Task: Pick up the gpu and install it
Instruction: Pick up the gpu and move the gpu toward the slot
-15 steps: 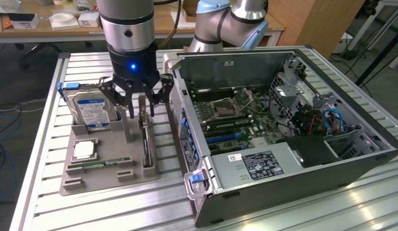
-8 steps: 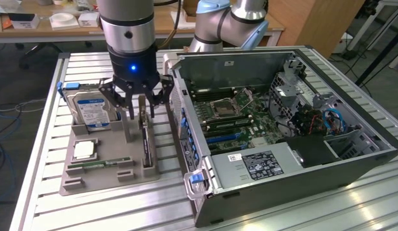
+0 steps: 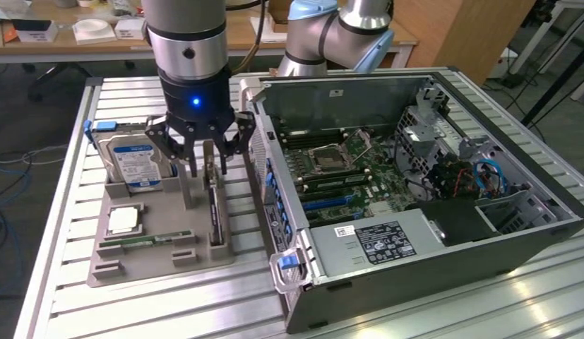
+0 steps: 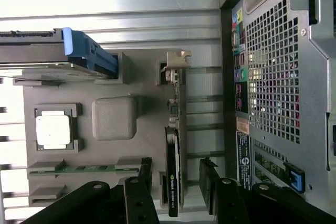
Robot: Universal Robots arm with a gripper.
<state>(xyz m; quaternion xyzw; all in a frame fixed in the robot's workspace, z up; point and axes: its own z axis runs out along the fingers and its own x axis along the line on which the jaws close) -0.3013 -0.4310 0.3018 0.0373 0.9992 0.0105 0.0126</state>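
Observation:
The gpu (image 3: 215, 215) is a thin dark card standing on edge in a slot of the grey holder tray (image 3: 159, 263), with its pale metal bracket (image 4: 176, 59) at the far end. My gripper (image 3: 205, 168) hangs straight above the card's body, open. In the wrist view the gpu (image 4: 172, 156) runs between the two black fingers (image 4: 140, 184), with a gap on each side. Nothing is held. The open computer case (image 3: 414, 176) lies on its side just to the exterior view's right of the tray, its motherboard (image 3: 344, 176) exposed.
On the tray also sit a silver hard drive (image 3: 131, 164) with a blue-white label, a processor chip (image 3: 124, 220) and a green memory stick (image 3: 145, 241). The case's rear panel (image 4: 273, 77) stands close beside the gpu. Everything rests on a slatted metal table (image 3: 66, 212).

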